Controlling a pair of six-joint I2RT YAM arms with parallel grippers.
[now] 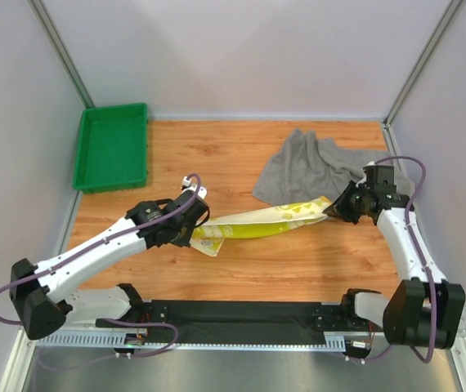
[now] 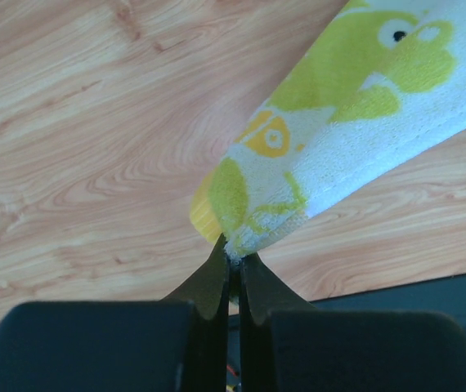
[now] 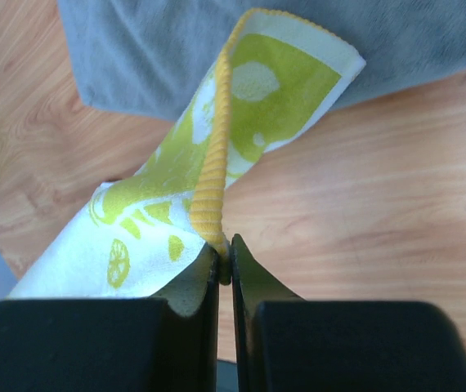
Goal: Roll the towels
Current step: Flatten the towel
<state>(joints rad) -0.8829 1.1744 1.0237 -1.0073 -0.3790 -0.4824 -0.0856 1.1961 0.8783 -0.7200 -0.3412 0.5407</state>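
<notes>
Yellow-green printed towel [image 1: 266, 222] hangs stretched between my arms over the tabletop [image 1: 298, 269], at the grey towel's [image 1: 302, 167] near edge. Left jaws and right jaws are each clamped on a thin corner. Risk: more tension and a corner slips out.

Got the small white-yellow cloth towel with a green-yellow lemon print [image 1: 266, 222] pinched at both ends, left gripper [image 2: 233, 260] on one, right gripper [image 3: 224, 260] on the other, so it's pulled into a long twisted band. The large plain grey terry towel [image 1: 306, 167] lies crumpled just behind its right end.
</notes>
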